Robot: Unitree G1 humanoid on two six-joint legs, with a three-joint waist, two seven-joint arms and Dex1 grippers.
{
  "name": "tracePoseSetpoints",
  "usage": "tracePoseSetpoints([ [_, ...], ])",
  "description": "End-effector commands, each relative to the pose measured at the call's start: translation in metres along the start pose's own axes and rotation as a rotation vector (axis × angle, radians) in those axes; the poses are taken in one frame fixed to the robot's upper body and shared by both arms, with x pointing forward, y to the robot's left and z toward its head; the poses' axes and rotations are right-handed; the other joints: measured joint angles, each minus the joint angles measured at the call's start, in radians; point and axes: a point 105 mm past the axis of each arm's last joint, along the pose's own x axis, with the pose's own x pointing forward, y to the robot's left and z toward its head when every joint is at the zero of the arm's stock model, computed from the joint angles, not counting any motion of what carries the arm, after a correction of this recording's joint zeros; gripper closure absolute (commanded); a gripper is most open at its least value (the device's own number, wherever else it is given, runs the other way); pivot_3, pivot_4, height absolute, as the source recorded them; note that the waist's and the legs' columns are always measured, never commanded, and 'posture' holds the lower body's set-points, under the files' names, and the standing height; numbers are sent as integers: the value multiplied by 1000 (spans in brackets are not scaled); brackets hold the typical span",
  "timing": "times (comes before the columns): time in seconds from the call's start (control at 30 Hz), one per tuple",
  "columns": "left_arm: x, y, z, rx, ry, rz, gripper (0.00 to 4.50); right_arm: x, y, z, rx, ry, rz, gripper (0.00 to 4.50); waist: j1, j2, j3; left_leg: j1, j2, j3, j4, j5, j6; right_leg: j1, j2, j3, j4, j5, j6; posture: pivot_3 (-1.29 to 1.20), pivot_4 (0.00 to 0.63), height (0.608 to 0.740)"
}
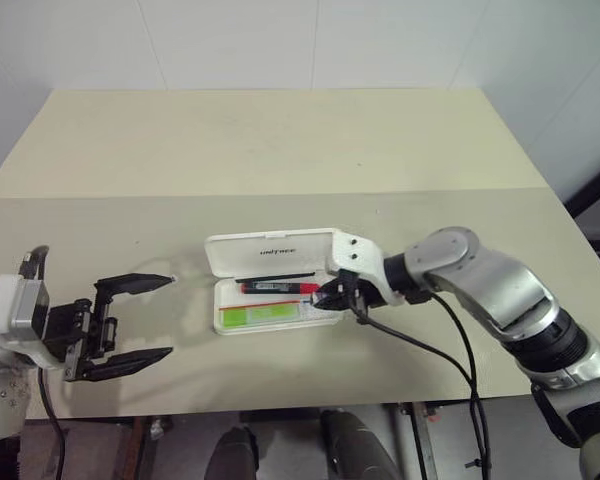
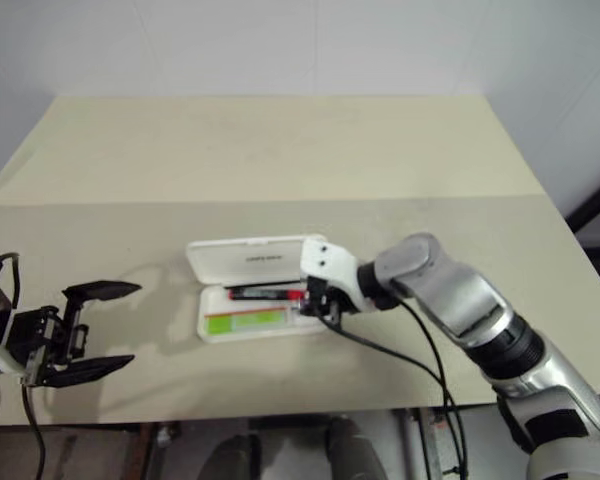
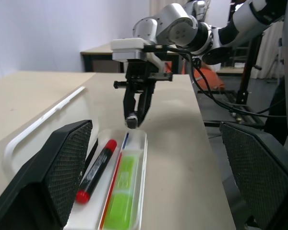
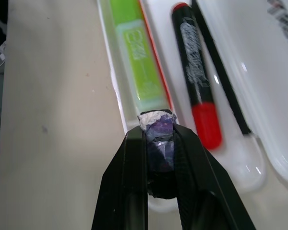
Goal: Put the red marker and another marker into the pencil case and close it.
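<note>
White plastic is lying open mid-table in the head views: the pencil case (image 1: 270, 290) has its tray toward the robot and its lid (image 1: 270, 250) folded back toward 12 o'clock, long axis running 9 to 3; the red marker (image 1: 280, 288) and the green marker (image 1: 260, 315) are both lying inside, parallel to that axis; the right gripper (image 1: 338, 296) is hanging at the tray's 3 o'clock end, fingers closed on a small object, while the left gripper (image 1: 130, 322) is waiting well apart at 9 o'clock, fingers spread wide.

Left wrist view: the right gripper (image 3: 133, 119) is pointing down over the tray's far end; the lid (image 3: 43, 120) is lying to the left of the red marker (image 3: 96, 167).

Right wrist view: the fingertips (image 4: 158, 124) are holding a small purple-and-white object at the green marker's (image 4: 139, 62) end; the right arm is likely nearer for closing the lid.
</note>
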Motion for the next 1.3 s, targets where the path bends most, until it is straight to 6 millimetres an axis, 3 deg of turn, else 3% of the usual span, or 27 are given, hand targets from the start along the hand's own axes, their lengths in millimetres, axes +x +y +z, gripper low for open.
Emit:
tracePoseSetpoints([
  [0.03, -10, -5, 7, 31, 15, -9, 0, 0, -1, 12, -65, -18, -11, 4118, 0, 0, 0, 0, 0, 0, 0, 0, 0, 0, 0, 0, 0, 0, 0, 0, 150, 740],
  [0.3, -17, -7, 9, 34, 7, 6, 0, 5, -2, 13, -79, -11, -8, 4118, 2, 0, 0, 0, 0, -1, 0, 0, 0, 0, -1, -1, 0, 0, -1, 0, 150, 740],
  [0.67, -33, -6, 13, 34, 45, 32, 0, 3, -7, -2, -70, 35, -18, 4118, -8, 0, 0, 0, 0, -1, -1, 0, -1, 0, 0, -1, 0, -1, -1, 0, 150, 740],
  [1.07, -28, -4, 13, 48, 46, 32, 0, 0, 0, 6, -74, 6, 19, 32, -20, 0, 0, 0, 0, -1, 0, 0, -1, 0, -1, -1, 1, -1, -1, 0, 150, 740],
  [1.3, -24, -2, 12, 50, 35, 33, 0, -8, 2, 11, -53, -20, 29, 32, -21, 0, 0, 0, 0, -1, -1, 0, -1, 0, -1, -1, 1, -1, -1, 0, 150, 740],
])
